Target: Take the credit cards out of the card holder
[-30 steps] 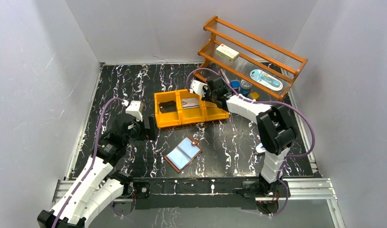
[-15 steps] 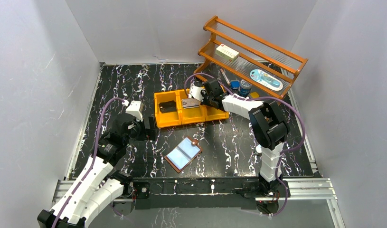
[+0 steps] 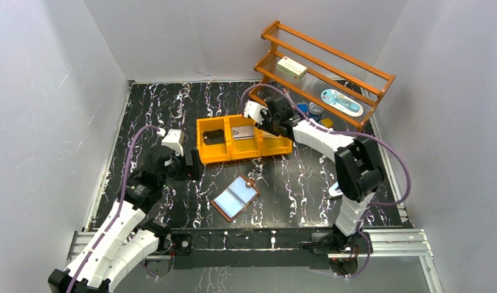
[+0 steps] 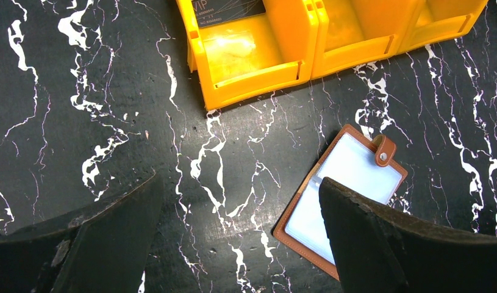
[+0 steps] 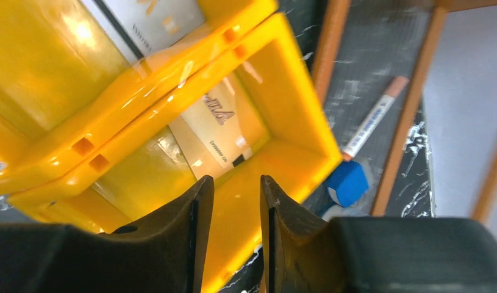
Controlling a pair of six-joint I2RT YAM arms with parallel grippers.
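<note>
The card holder (image 3: 235, 197) lies open on the black marble table, brown leather with pale clear sleeves and a snap tab; in the left wrist view the card holder (image 4: 349, 177) is partly behind my right finger. My left gripper (image 3: 194, 166) hovers open to its left, and nothing lies between the fingers of the left gripper (image 4: 238, 183). Credit cards lie in the orange bin (image 3: 204, 155): a dark one (image 3: 214, 137), a silvery one (image 3: 244, 131), and a tan one (image 5: 212, 125). My right gripper (image 5: 236, 189) stands over the bin's right compartment, open, its fingers empty.
A wooden rack (image 3: 331, 67) stands at the back right with a white box (image 3: 293, 66) and a blue-white item (image 3: 341, 101) on it. A marker (image 5: 374, 119) and a blue cap (image 5: 348, 183) lie under it. A white-and-blue piece (image 3: 335, 191) lies by the right arm.
My right gripper's jaws have parted over the bin's right compartment, and that arm has shifted slightly. The left arm and the card holder have not moved.
</note>
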